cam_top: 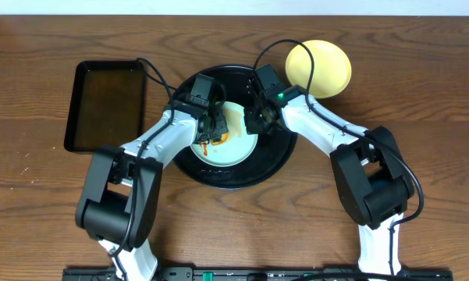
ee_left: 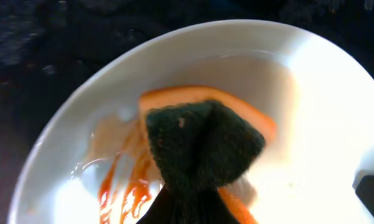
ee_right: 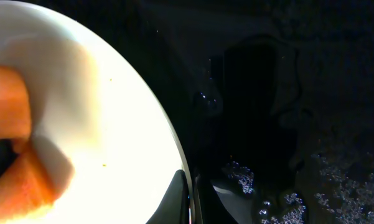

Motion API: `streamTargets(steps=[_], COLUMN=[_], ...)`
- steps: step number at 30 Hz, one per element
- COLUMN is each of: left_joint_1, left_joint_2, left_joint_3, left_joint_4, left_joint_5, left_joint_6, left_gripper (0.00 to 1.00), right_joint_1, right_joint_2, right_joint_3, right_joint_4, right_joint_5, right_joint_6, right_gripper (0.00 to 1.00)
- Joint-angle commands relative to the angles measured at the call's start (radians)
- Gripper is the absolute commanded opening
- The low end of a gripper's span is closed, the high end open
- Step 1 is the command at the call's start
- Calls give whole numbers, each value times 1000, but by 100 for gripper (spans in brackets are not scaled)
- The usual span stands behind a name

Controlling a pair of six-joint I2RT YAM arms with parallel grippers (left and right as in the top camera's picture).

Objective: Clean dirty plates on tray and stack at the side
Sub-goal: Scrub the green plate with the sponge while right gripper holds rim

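The plate (cam_top: 238,148) lies flat and face up in the middle of the round black tray (cam_top: 218,178), at the centre of the frame, and being round it has no long axis. My left hand (cam_top: 211,129) is pressed together on a folded sponge (ee_left: 202,149) over the orange streaks, while my right hand (cam_top: 256,117) looks pinched on the plate's right rim. I judge it stiff, light, breakable and slick where wet, so the rim is the place to hold; a yellow plate (cam_top: 320,69) sits on the desk (cam_top: 47,195) at upper right.
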Motion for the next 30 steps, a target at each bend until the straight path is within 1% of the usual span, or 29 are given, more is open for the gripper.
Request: streamTargets(steps=[1, 2, 7, 13, 14, 16, 17, 20, 21, 22, 23, 25, 27, 28, 30], left_joint_1=[-7, -8, -24, -55, -56, -57, -58, -59, -59, -58, -58, -52, -47, -38, -25], left_joint_2=[-82, -85, -51, 31, 38, 56, 57, 57, 56, 56, 55, 45, 35, 24, 14], left_joint_3=[-14, -14, -16, -16, -16, -16, -16, -16, -16, -15, -15, -14, -13, -13, -13], left_joint_4=[4, 13, 103, 121, 128, 166, 174, 169, 153, 124, 104, 7, -56, -103, -122], left_joint_5=[-50, -40, 179, 216, 230, 317, 337, 341, 322, 288, 262, 114, -9, -128, -206], left_joint_6=[14, 14, 8, -94, -100, -100, -100, -99, -90, -21, 4, 43, 63, 77, 125], left_gripper=[7, 7, 7, 8, 7, 8, 8, 8, 7, 7, 7, 7, 7, 7, 8], right_joint_1=[-8, -8, -8, -8, -8, -8, -8, -8, -8, -8, -8, -8, -8, -8, -8], right_joint_2=[10, 10, 10, 10, 10, 10, 10, 10, 10, 10, 10, 10, 10, 10, 10], right_joint_3=[-8, -8, -8, -8, -8, -8, -8, -8, -8, -8, -8, -8, -8, -8, -8], right_joint_4=[4, 5, 7, 4, 4, 5, 4, 4, 3, 3, 2, 0, 0, 0, 0], right_joint_5=[33, 33, 33, 33, 33, 33, 33, 33, 33, 33, 33, 33, 34, 34, 33], right_joint_6=[9, 9, 10, 10, 10, 10, 10, 9, 9, 9, 9, 9, 9, 9, 9], right_gripper=[1, 1, 1, 1, 1, 1, 1, 1, 1, 1, 1, 1, 1, 1, 1])
